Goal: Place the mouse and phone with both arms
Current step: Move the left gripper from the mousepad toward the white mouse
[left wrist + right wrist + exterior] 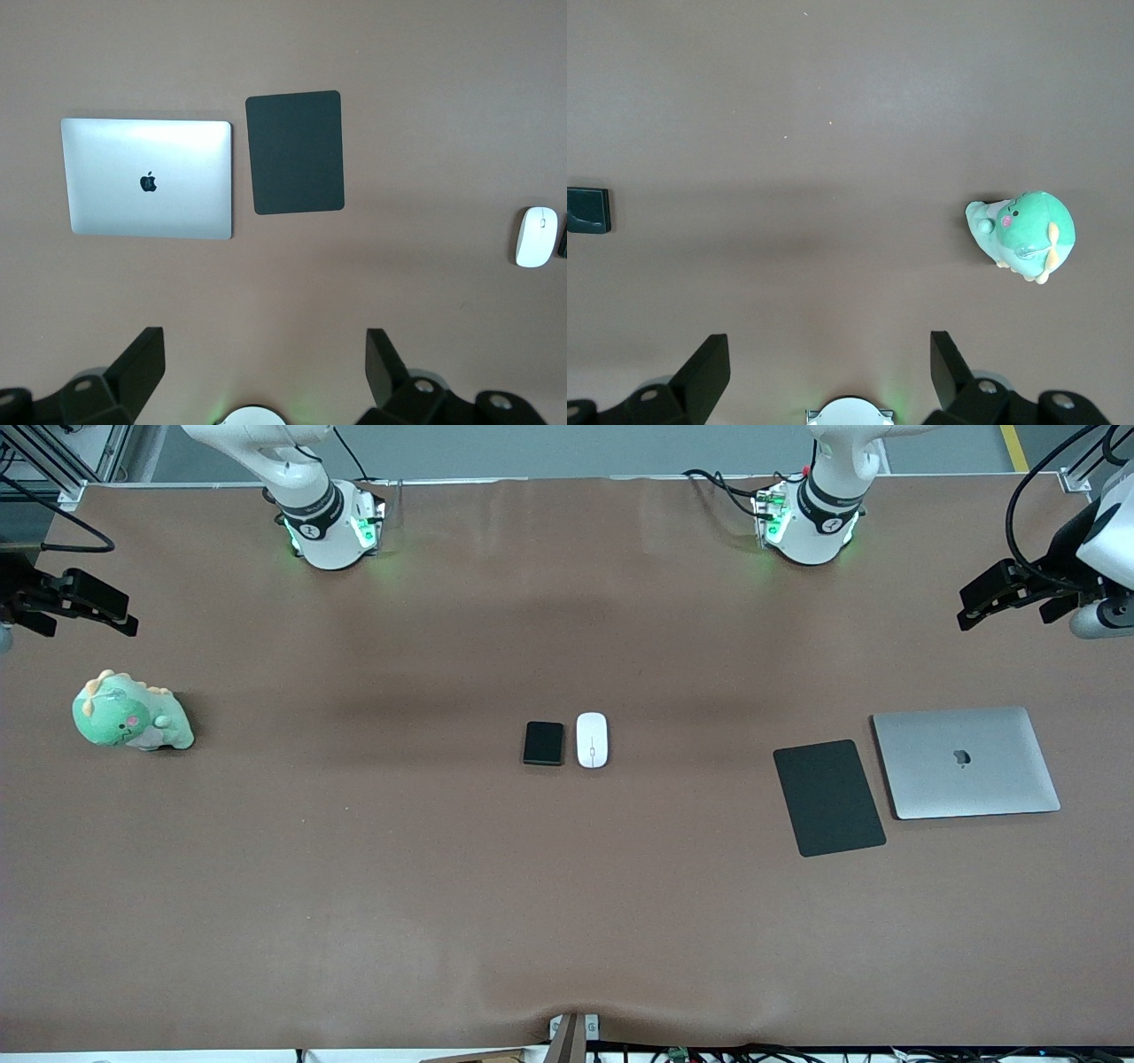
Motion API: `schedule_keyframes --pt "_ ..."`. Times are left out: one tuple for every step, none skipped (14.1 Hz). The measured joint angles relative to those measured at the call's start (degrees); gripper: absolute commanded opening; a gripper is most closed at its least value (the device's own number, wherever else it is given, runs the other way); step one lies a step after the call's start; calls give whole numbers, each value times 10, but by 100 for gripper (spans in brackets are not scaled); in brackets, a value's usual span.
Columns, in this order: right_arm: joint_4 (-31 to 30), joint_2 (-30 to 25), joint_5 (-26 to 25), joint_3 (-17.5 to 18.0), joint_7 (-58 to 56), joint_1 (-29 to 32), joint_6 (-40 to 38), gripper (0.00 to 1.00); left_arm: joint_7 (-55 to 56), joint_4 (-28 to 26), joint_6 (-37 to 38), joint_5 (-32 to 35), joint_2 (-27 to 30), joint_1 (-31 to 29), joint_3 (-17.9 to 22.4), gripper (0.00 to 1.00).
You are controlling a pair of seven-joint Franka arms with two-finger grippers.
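Note:
The white mouse (592,739) and the black phone (543,742) lie side by side at the middle of the table, the phone toward the right arm's end. My left gripper (967,609) hangs open and empty over the left arm's end of the table. In the left wrist view its open gripper (266,345) is over bare table, with the mouse (537,235) and a sliver of the phone (563,241) at the edge. My right gripper (131,622) hangs open and empty over the right arm's end. In the right wrist view its open gripper (828,347) is over bare table, with the phone (587,210) at the edge.
A flat black mat (828,797) and a closed silver laptop (966,762) lie side by side toward the left arm's end, both also in the left wrist view: laptop, mat. A green plush dinosaur (131,713) (1023,232) sits toward the right arm's end.

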State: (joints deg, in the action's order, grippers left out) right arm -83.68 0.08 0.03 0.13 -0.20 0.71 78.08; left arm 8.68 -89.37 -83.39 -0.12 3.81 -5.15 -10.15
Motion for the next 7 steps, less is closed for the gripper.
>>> schedule_keyframes --pt "0 0 0 0 0 0 0 100 0 0 0 0 0 0 0 100" --pt "0 0 0 0 0 0 0 100 0 0 0 0 0 0 0 100" --pt "0 0 0 0 0 0 0 100 0 0 0 0 0 0 0 100" --pt "0 0 0 0 0 0 0 100 0 0 0 0 0 1 0 100" --pt "0 0 0 0 0 0 0 100 0 0 0 0 -2 2 -1 100" --pt "0 0 0 0 0 0 0 100 0 1 0 0 -6 3 -2 100" --pt "0 0 0 0 0 0 0 100 1 0 0 0 -12 4 -2 100"
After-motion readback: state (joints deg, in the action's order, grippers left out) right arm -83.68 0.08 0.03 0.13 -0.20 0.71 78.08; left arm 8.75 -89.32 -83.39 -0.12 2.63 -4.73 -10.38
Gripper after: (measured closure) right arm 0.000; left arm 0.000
